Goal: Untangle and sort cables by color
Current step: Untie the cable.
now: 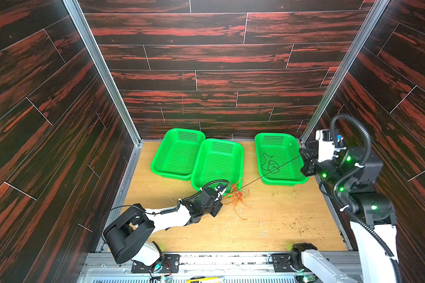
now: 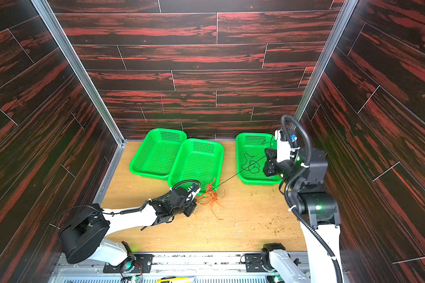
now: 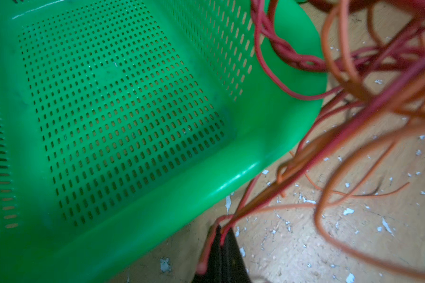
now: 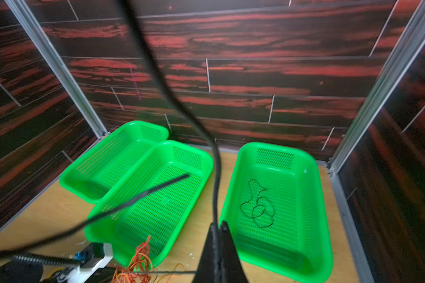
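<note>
Since the wooden table (image 1: 280, 220) is the biggest thing under me, I start there. It carries three green baskets along its far edge. The left basket (image 1: 177, 156) and the middle basket (image 1: 216, 164) touch each other and hold nothing. The right basket (image 1: 287, 147) stands apart from them.

Next in size is the tangle of red and orange cables (image 1: 234, 194). It lies on the table against the near end of the middle basket, and the left wrist view shows a red loop draped over that basket's rim. My left gripper (image 3: 221, 235) is clenched on strands of this tangle, pinning it down.

The taut black cable (image 1: 253, 181) runs in a straight line from the tangle up across the right basket. My right gripper (image 4: 217, 227), raised high, has its jaws pressed together on it. The coiled black cable (image 1: 270, 163) lies loose on the floor of the right basket.

I judge the sort to be early. One black cable is binned, and a second is half drawn, its far end caught in the knot. Red and orange are not yet parted, and neither has reached a basket.

Small pale flecks dot the table. I can read no brand, label or writing anywhere.
</note>
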You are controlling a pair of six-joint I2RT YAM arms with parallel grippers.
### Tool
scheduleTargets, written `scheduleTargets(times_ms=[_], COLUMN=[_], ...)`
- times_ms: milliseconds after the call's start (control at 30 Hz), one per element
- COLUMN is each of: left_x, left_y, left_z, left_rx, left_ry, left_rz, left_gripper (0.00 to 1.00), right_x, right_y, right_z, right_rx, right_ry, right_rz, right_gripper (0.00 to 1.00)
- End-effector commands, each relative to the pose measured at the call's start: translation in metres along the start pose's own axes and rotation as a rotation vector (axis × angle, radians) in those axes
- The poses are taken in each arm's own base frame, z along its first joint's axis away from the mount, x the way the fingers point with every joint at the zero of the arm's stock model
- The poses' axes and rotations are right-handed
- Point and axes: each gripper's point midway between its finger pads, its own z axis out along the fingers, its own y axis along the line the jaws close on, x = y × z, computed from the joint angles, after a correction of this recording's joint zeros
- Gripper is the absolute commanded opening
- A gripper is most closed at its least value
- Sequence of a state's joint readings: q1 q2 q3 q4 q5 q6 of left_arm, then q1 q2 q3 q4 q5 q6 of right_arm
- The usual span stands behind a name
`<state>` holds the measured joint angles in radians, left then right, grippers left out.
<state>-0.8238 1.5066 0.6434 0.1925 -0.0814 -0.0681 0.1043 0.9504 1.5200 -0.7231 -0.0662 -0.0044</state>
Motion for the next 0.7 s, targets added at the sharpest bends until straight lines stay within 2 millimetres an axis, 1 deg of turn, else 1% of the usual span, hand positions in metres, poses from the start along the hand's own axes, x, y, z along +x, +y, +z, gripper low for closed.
scheduleTargets(times_ms=[0, 33, 67, 133, 167, 233, 267, 367, 467, 533, 567, 633, 667], left_x=[0.072, 0.070, 0.063, 0.046, 0.035, 0.015, 0.007, -0.016, -0.033, -0.047, -0.057, -0.077, -0.087], left_y=[0.024, 0.022, 0.019, 0.008, 0.003, -0.001, -0.002, -0.005, -0.007, -0.011, -0.015, -0.021, -0.024], left_z=[0.002, 0.002, 0.000, -0.004, -0.008, -0.015, -0.019, -0.030, -0.044, -0.056, -0.064, -0.078, -0.085], left_rx=[-0.090, -0.082, -0.063, 0.000, 0.027, 0.046, 0.049, 0.063, 0.070, 0.089, 0.101, 0.114, 0.122], left_ry=[0.245, 0.238, 0.223, 0.174, 0.139, 0.088, 0.067, 0.005, -0.063, -0.126, -0.165, -0.234, -0.266], left_rz=[-0.003, -0.003, -0.001, 0.011, 0.024, 0.036, 0.046, 0.066, 0.071, 0.080, 0.088, 0.110, 0.124], left_gripper=[0.00, 0.00, 0.00, 0.00, 0.00, 0.00, 0.03, 0.23, 0.40, 0.48, 0.53, 0.59, 0.64], right_x=[-0.068, -0.070, -0.069, -0.061, -0.054, -0.038, -0.031, -0.012, 0.000, 0.006, 0.009, 0.013, 0.016], right_y=[-0.012, -0.004, 0.008, 0.032, 0.047, 0.069, 0.076, 0.089, 0.093, 0.095, 0.097, 0.102, 0.104], right_z=[-0.030, -0.027, -0.022, -0.008, -0.002, 0.009, 0.015, 0.027, 0.036, 0.039, 0.040, 0.041, 0.043], right_rx=[0.090, 0.045, -0.031, -0.197, -0.304, -0.467, -0.530, -0.609, -0.629, -0.644, -0.655, -0.682, -0.688], right_ry=[-0.208, -0.203, -0.179, -0.123, -0.093, -0.032, -0.004, 0.033, 0.047, 0.054, 0.057, 0.059, 0.064], right_rz=[-0.086, -0.095, -0.104, -0.100, -0.089, -0.048, -0.018, 0.010, 0.027, 0.035, 0.039, 0.045, 0.049], right_gripper=[0.00, 0.00, 0.00, 0.00, 0.00, 0.00, 0.00, 0.00, 0.00, 0.00, 0.00, 0.00, 0.00])
